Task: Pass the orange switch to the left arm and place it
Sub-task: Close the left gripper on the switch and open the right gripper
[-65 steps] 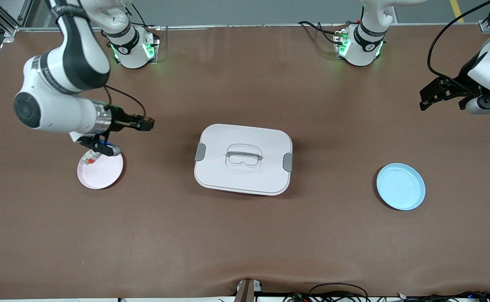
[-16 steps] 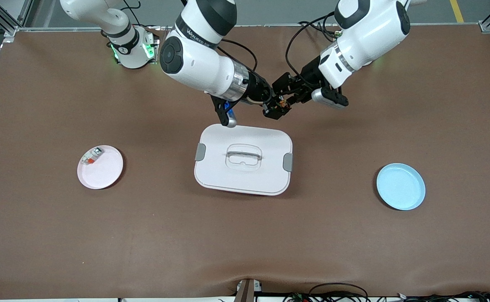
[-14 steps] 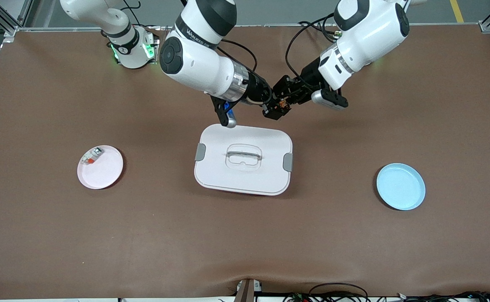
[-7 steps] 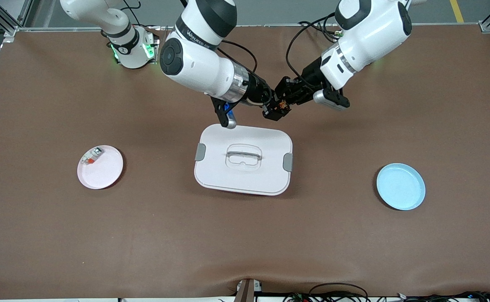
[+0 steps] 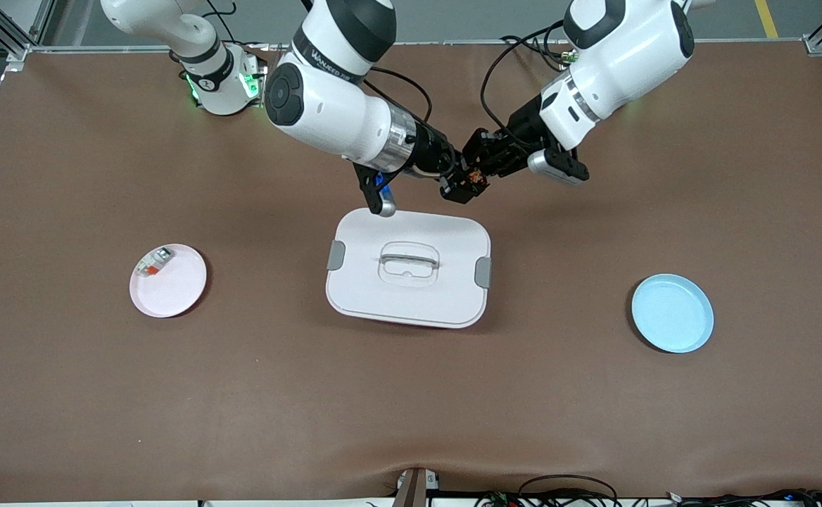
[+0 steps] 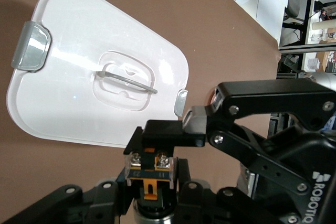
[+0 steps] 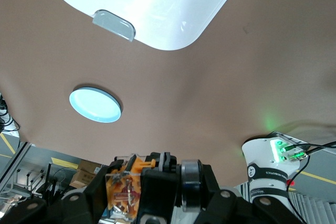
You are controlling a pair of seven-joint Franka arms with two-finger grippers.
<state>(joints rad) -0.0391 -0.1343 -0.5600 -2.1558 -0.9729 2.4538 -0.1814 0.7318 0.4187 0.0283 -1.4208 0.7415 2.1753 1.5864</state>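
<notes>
You have the orange switch pinched between both tools, right tool and left tool meeting in the air over the surface beside the box; it looks light, rigid and small, so grip its flat sides.

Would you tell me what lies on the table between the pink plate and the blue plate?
In the front view, the box sits between the pink plate and the blue plate, with bare brown table on either side of it.

Probably robotics lab: aluminium frame, cables, padded table.
</notes>
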